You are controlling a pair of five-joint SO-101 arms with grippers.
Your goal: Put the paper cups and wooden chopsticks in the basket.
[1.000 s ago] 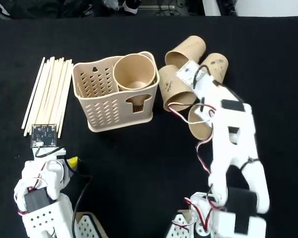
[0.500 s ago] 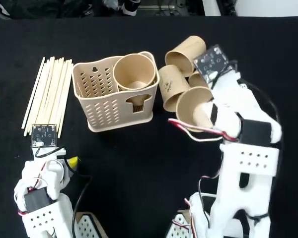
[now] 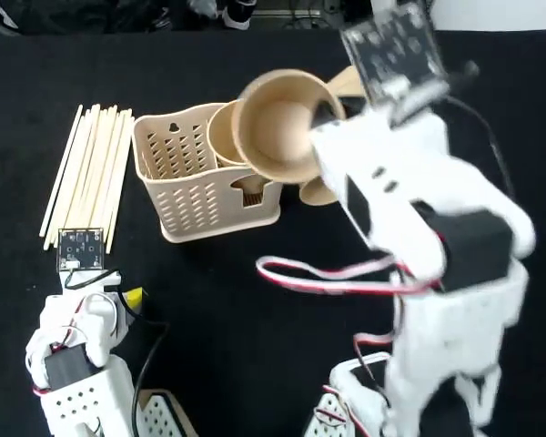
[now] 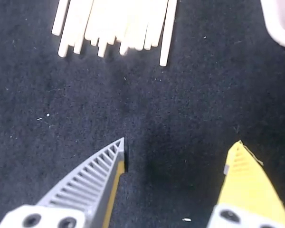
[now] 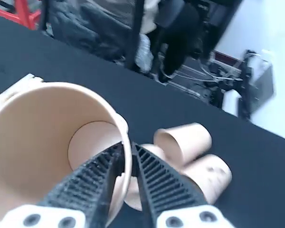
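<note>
1. The basket (image 3: 200, 196) stands upright on the black table (image 3: 255, 300). One paper cup (image 3: 220, 137) stands inside its right half, mouth up.
2. The right pincer (image 5: 128, 149) is pinched tight on the rim of the held cup (image 5: 38, 137). One finger is inside the cup and one is outside.
3. The held cup hangs in the air over the basket's right end. It is tipped over, and its round edge sits above the cup inside the basket.
4. The loose cups (image 5: 183, 140) lie on their sides to the right of the basket, touching each other.
5. The chopsticks (image 3: 86, 173) lie flat in a bunch just beside the basket's left wall, not touching it.
6. The left pincer (image 4: 180, 152) is spread wide open, low over the table in front of the basket's left side. A strip of black table shows between its tips and the chopstick ends.
7. A wide stretch of black table lies in front of the basket, between it and the two arm bases.
</note>
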